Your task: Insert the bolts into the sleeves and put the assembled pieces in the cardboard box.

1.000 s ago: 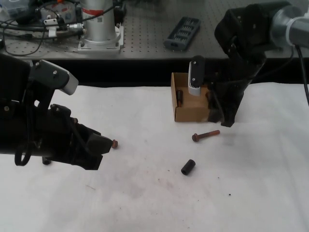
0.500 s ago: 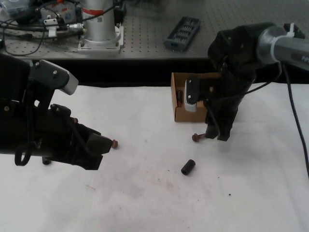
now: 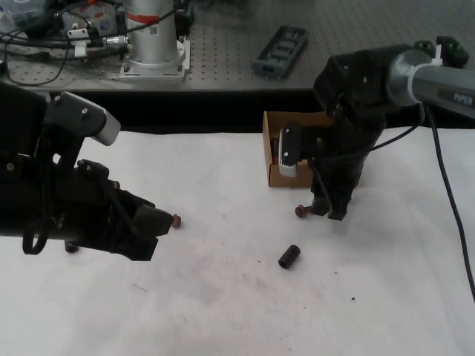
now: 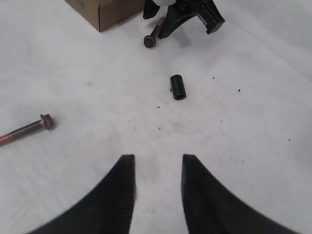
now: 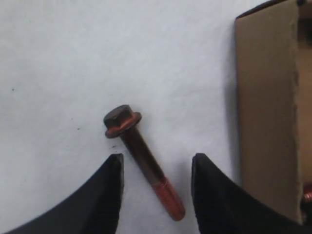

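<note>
A reddish bolt (image 3: 300,211) lies on the white cloth just in front of the cardboard box (image 3: 276,175). My right gripper (image 3: 328,211) stands open over it, and the right wrist view shows the bolt's shank (image 5: 144,165) between the two fingers, with the box wall (image 5: 265,112) beside. A black sleeve (image 3: 289,256) lies loose a little nearer, also seen ahead of my left gripper (image 4: 155,195) as the sleeve (image 4: 178,87). The left gripper (image 3: 157,222) is open and holds nothing. A second bolt (image 4: 27,129) lies beside it. A dark piece (image 3: 275,150) rests inside the box.
Behind the cloth runs a perforated metal bench with a silver post (image 3: 152,37), cables and a dark ribbed block (image 3: 280,50). White cloth (image 3: 223,311) stretches bare toward the front and right.
My right arm came down and forward from over the box until its open fingers straddle the bolt on the cloth. The left arm, the sleeve and the other bolt stayed put.
</note>
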Robot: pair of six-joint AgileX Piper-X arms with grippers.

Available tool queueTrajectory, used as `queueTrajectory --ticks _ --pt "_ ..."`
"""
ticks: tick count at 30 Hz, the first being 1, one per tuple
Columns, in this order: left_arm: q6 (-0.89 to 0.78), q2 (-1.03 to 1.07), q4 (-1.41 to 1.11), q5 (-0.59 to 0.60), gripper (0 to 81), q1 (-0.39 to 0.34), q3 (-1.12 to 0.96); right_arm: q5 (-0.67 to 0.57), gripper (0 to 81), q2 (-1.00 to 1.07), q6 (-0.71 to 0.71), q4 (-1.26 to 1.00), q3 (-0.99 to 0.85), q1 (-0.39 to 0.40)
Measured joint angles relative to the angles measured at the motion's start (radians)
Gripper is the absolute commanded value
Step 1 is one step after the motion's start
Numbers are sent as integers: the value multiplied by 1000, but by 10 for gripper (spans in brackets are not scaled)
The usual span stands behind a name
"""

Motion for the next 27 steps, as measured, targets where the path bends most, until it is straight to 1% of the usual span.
queueTrajectory --ticks 15,21,27 --pt "0 0 5 0 241 0 0 0 339 14 0 8 0 0" --pt "0 0 7 0 241 0 0 7 339 23 3 69 -3 0" --pt "0 0 7 0 241 0 0 7 339 29 43 105 -3 0"
